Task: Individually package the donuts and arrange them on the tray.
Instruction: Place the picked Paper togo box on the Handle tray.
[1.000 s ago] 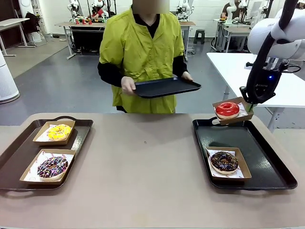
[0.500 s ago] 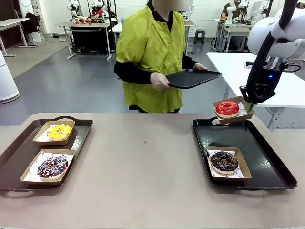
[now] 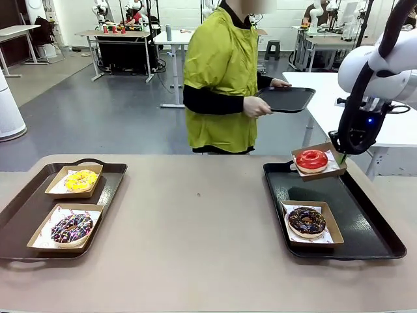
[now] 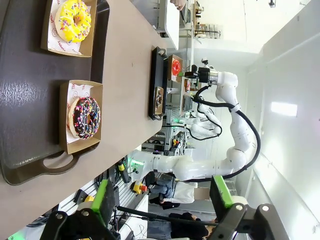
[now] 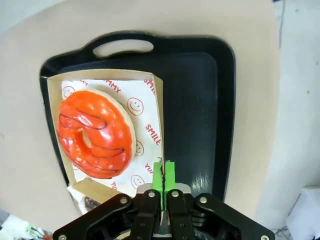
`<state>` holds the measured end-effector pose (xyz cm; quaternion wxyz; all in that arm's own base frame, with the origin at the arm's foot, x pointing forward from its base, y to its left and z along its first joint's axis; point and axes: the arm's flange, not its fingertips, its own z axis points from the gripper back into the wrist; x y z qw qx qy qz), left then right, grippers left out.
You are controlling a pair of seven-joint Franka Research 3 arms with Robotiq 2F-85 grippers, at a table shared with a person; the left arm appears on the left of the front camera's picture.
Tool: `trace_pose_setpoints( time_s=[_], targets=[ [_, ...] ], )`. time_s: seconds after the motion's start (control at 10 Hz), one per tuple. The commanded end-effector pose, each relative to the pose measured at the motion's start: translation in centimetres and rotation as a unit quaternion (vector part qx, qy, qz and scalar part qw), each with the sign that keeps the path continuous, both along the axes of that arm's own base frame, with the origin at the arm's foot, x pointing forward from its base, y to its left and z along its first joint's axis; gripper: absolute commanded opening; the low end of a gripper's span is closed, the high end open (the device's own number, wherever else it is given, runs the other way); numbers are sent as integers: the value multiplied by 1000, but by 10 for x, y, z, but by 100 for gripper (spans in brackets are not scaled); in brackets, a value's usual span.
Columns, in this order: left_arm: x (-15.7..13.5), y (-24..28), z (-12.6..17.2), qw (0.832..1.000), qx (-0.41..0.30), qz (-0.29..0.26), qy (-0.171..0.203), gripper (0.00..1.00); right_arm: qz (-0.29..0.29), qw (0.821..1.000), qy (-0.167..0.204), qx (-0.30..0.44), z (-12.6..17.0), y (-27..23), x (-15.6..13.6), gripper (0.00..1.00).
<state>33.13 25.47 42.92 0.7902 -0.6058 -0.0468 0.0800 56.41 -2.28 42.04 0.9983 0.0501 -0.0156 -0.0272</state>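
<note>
Right gripper (image 5: 164, 176) pinching edge of red donut's (image 3: 312, 159) box (image 3: 333, 171) above right tray (image 3: 384, 241), left gripper (image 4: 162, 200) wide apart, holding nothing

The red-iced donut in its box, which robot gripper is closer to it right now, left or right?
Right. The right gripper is shut on the edge of the box carrying the red-iced donut, above the right tray. The left gripper hangs open, back by the left tray.

Robotics lab: rows of arm-equipped tables (image 3: 120, 34)
</note>
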Motion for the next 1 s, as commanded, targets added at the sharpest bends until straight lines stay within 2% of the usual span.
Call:
trace_pose_setpoints(
  time_s=[0.0,0.4,0.7,0.8,0.9],
  targets=[
    [-6,-2,1,1000,0,-2,-5,100,5,1000,-7,21,-21,-8,3,1],
    [-6,-2,1,1000,0,-2,-5,100,5,999,23,28,-54,-12,14,1],
    [-6,-2,1,1000,0,-2,-5,100,6,999,36,31,-61,-11,17,1],
    [-6,-2,1,1000,0,-2,-5,100,7,999,39,36,-61,-11,17,39],
    [-6,-2,1,1000,0,-2,-5,100,8,998,41,38,-60,-10,17,61]
  ],
)
